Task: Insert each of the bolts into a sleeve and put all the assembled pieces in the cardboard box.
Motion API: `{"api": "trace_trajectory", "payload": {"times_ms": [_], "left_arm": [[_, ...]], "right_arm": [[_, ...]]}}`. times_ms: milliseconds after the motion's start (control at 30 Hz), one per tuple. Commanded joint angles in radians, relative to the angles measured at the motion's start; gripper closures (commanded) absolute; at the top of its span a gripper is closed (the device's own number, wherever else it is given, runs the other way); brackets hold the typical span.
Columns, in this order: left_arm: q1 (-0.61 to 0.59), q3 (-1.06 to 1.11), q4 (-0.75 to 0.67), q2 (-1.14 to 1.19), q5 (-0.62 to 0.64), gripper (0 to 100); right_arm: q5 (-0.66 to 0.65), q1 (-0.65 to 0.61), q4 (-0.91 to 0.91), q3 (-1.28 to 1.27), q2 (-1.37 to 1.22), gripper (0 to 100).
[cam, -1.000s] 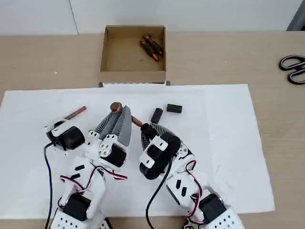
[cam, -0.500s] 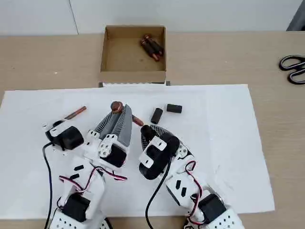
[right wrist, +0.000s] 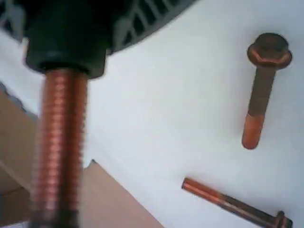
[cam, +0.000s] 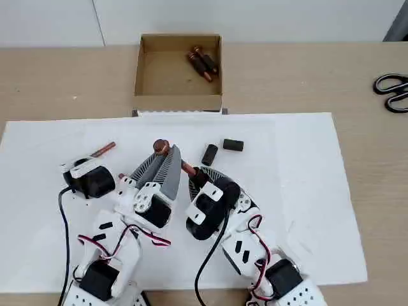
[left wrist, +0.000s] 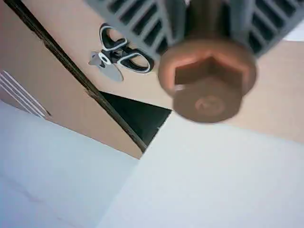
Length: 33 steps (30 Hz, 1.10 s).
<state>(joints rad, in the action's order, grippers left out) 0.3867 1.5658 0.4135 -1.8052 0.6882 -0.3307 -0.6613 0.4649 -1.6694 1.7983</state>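
At the far left of the white paper sheet point(cam: 306, 191) lies a loose copper-coloured bolt point(cam: 102, 150); I think it waits there for its turn. Next to it, the left gripper point(cam: 167, 156) is clamped on a copper-coloured hex-head bolt point(cam: 159, 148) just under the head. This leaves the threaded shaft free, and it points toward the other arm. The right gripper point(cam: 196, 176) is closed around a short black cylindrical sleeve point(right wrist: 66, 43), whose open end is turned to meet the bolt. In the right wrist view the thread enters the mouth of the sleeve, but how deep it sits I cannot tell. Both pieces are held between the two arms, so this seems to be the insertion step.

A little further right, a spare black sleeve point(cam: 209, 154) and a second spare sleeve point(cam: 233, 145) lie on the paper, near each other but apart. Beyond the paper stands the open brown cardboard box point(cam: 145, 70) with the finished assembled pieces point(cam: 203, 62) in one corner, so part of the work appears done. At the far right, black-handled scissors point(cam: 392, 92) rest on the wooden table point(cam: 306, 76), well apart from everything.
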Motion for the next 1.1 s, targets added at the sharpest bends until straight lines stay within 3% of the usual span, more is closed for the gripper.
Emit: {"api": "trace_trajectory", "payload": {"times_ms": [0,1067], "left_arm": [[-0.04,-0.053,-0.012,-0.011,0.002,99],[0.006,0.048,-0.043,-0.011,0.006,99]], "right_arm": [[-0.008,0.004,-0.007,-0.014,0.016,99.6],[-0.011,-0.004,-0.062,-0.012,0.016,99.6]]}}
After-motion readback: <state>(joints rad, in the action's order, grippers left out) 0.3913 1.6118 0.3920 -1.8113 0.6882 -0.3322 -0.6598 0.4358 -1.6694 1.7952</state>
